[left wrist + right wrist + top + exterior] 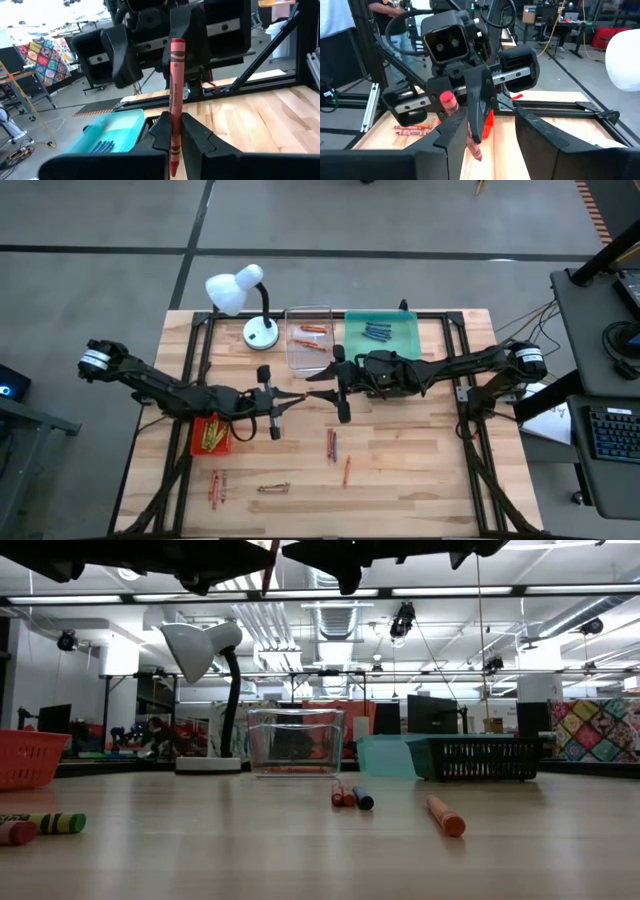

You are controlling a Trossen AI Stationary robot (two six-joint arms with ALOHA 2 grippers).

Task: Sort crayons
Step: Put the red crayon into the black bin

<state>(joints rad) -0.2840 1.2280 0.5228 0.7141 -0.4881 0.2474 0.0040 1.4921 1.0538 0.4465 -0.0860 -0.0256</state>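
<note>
Left hand (172, 137): above the counter's (400, 470) middle, fingers clamped on one red crayon (175, 100). Right hand (485, 132): facing it, fingers partly open on either side of that crayon's far end. Loose crayons (332, 445): scattered toward the counter's near edge. Others: in the red tray (212, 437), clear tray (308, 340) and teal tray (380, 332).

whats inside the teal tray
The teal tray holds a small cluster of blue crayons near its middle, seen from above. The right arm crosses its near edge, so anything under there is hidden.
</note>
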